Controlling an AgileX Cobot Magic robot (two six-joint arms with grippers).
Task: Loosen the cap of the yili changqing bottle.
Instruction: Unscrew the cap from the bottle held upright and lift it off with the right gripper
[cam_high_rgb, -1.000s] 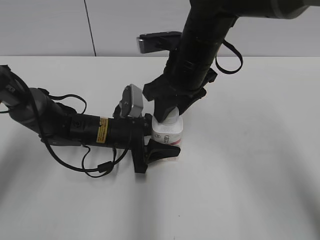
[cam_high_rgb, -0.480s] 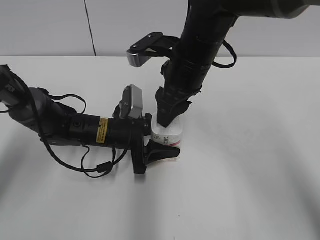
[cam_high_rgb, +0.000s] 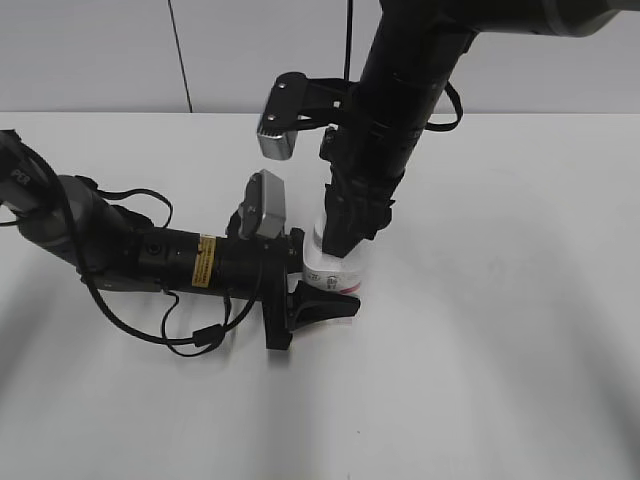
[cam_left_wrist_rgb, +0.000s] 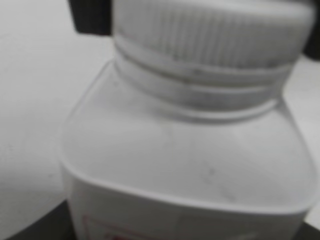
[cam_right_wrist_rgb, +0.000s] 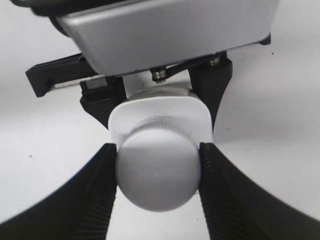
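White plastic fills both wrist views: the bottle (cam_high_rgb: 335, 268) stands upright on the pale surface (cam_high_rgb: 500, 350), near the middle of the exterior view, with its pink-red label just showing at the base.

The left pincer (cam_high_rgb: 305, 285) comes in low from the left and is clamped across the bottle's body, one black finger (cam_high_rgb: 322, 305) in front of it and the other hidden behind. Its own camera sits so close that only the bottle's shoulder and the ribbed cap (cam_left_wrist_rgb: 210, 35) above it can be seen.

The right pincer (cam_right_wrist_rgb: 158, 172) reaches down from above. In its wrist view the two ribbed pads (cam_right_wrist_rgb: 102, 195) press against opposite sides of the cap (cam_right_wrist_rgb: 158, 172), so it is clenched on the cap.

As for progress, both grasps the job needs look to be in place: body braced, cap pinched. Whether any turning has loosened the thread cannot be told. The cap sits level and low on the neck, with no clear gap above the ring (cam_left_wrist_rgb: 200, 87) beneath it, so I judge it still seated, or nearly so. What seems left is the rest of the twist, then release of the cap while the bottle stays upright.
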